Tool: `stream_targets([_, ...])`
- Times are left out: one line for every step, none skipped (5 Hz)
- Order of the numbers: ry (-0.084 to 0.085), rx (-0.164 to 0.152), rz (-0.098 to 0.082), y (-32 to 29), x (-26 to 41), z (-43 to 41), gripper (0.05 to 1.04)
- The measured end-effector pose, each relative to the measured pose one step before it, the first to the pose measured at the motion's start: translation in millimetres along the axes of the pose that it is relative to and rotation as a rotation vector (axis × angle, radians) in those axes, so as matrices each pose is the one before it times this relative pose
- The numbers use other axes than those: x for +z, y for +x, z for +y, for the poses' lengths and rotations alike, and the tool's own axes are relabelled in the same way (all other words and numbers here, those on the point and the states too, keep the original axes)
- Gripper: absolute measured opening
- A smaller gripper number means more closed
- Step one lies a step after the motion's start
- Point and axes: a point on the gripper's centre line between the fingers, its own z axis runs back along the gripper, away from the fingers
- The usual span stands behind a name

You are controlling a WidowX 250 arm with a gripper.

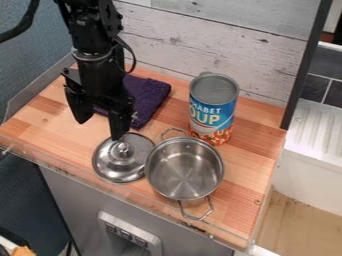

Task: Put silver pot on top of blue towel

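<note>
- You have the black two-finger pincer hanging down over the light wood-block table, its fingers spread apart, with nothing between them.
- Your black robot arm comes in from the top edge of the camera view, above the pincer.
- Your silver metal pot, with two wire loop handles, stands upright on the table, to the right of the pincer and nearer the camera; you look down through its open top to the bare metal bottom. It is off the towel.
- Your dark purple-blue cloth towel lies on the table behind the pincer and to its right, partly hidden by the arm.
- Just below the pincer's right-hand finger in the view, you see a round silver lid lying knob up. The fingertip overlaps the knob; you cannot tell whether they touch.
- The lid sits right beside the pot, on its left; whether their edges meet, you cannot tell.
- Well to the right of the pincer you find a tall blue and red soup can with a silvery top, upright just behind the pot.
- Behind the pincer and the can rises a whitish wood-plank wall.
</note>
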Motion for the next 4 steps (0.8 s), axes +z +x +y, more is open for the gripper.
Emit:
stream_targets([-0.006, 0.0002, 0.0166, -0.92, -4.99, -3.55, 1.001])
stream_targets([-0.0152, -0.1302, -0.0255, 15.0, -2.37, -45.49, 1.001])
stream_targets([-0.0136, -0.1134, -0.021, 19.62, -3.56, -45.48, 1.001])
stream_targets([-0.0095, -0.076, -0.0337, 22.35, -1.5, -45.18, 1.001])
